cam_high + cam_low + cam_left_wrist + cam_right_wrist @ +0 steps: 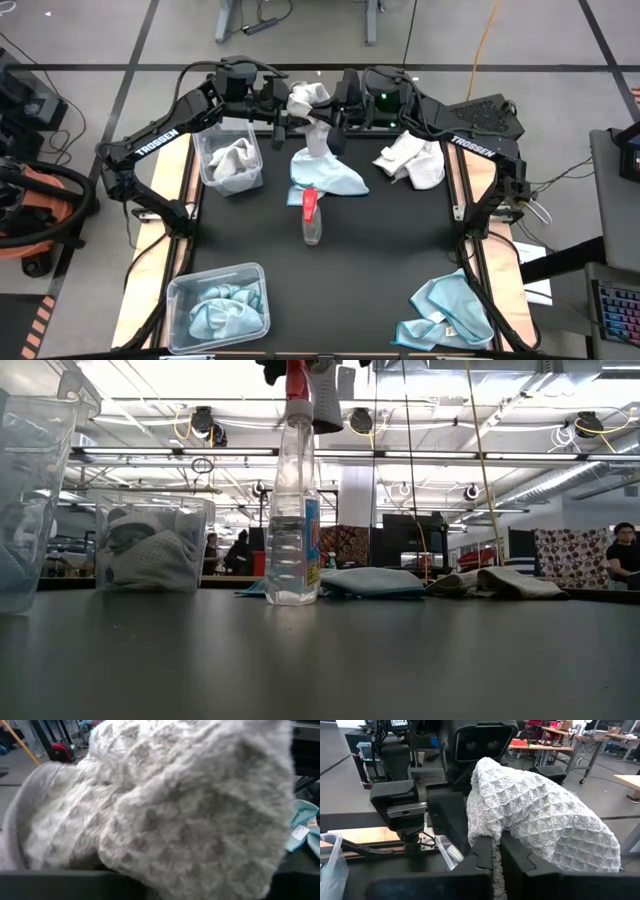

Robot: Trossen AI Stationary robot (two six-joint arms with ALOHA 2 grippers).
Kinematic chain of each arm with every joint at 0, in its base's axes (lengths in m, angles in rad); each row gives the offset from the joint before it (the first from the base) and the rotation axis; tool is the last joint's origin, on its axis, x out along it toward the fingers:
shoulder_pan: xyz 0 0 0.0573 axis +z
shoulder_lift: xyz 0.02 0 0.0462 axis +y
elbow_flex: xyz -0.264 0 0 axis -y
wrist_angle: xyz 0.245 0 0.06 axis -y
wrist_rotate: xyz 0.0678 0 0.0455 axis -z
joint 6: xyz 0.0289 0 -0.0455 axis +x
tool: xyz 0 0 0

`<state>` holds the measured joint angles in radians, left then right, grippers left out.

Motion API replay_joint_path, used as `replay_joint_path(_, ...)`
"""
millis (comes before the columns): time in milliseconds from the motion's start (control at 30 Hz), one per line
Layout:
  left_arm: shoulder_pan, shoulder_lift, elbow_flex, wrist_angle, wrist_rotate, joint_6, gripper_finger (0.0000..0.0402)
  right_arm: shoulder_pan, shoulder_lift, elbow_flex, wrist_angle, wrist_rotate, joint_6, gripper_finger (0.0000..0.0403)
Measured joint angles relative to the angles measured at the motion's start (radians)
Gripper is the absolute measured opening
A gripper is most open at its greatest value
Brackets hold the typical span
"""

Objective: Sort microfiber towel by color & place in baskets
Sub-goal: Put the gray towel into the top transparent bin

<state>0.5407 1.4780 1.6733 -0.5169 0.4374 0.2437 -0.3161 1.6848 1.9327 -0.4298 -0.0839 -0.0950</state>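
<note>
A white waffle-weave microfiber towel (305, 96) is held high over the far middle of the table, between both grippers. My right gripper (493, 866) is shut on it. My left gripper (285, 112) faces it from the left, and the towel (165, 805) fills the left wrist view. A tail of the towel (319, 140) hangs down over a light blue towel (327, 176) lying flat on the table. The far-left basket (207, 142) holds a white towel. The near-left basket (180, 290) holds blue towels. My right gripper pinches a strip of the white towel (493, 855) between its two fingers, coming level from the table's right. The bulk of the towel (540, 815) bulges up and over the fingertips. The towel is lifted clear of the table and its tail hangs slack.
A clear spray bottle with a pink top (312, 214) stands mid-table, just near of the blue towel. A heap of white towels (412, 160) lies far right. A blue towel (447, 314) lies at the near right corner. The dark mat's near middle (340, 290) is bare.
</note>
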Motion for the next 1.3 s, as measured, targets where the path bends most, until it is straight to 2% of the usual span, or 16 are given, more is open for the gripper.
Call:
replay_joint_path(100,0.0,0.0,0.0,0.023,0.003,0.008,0.0054,0.0,-0.001,0.002,0.001,0.004,0.002,0.0007)
replay_joint_path(167,0.0,0.0,0.0,0.034,0.006,0.014,0.0022,0.0,-0.003,0.002,-0.005,0.004,0.004,0.0007)
replay_joint_path(267,0.0,0.0,0.0,0.036,0.004,0.043,0.0023,0.0,-0.003,0.003,-0.019,0.006,0.01,0.0011)
replay_joint_path(367,0.002,0.0,0.0,0.029,-0.004,0.057,0.002,0.0,-0.003,0.003,-0.031,0.008,0.029,0.0034)
replay_joint_path(600,0.047,-0.03,0.0,-0.002,-0.041,0.086,0.002,0.002,-0.01,0.001,-0.101,0.006,0.049,0.0142)
replay_joint_path(833,0.127,-0.104,0.0,-0.15,-0.12,0.162,0.002,0.002,-0.027,0.0,-0.149,0.031,0.058,0.0231)
replay_joint_path(1000,0.183,-0.159,0.001,-0.318,-0.234,0.24,0.002,0.001,-0.047,0.0,-0.189,0.038,0.057,0.0248)
replay_joint_path(1300,0.281,-0.209,0.001,-0.571,-0.409,0.289,0.002,0.001,-0.068,0.0,-0.257,0.036,0.053,0.0237)
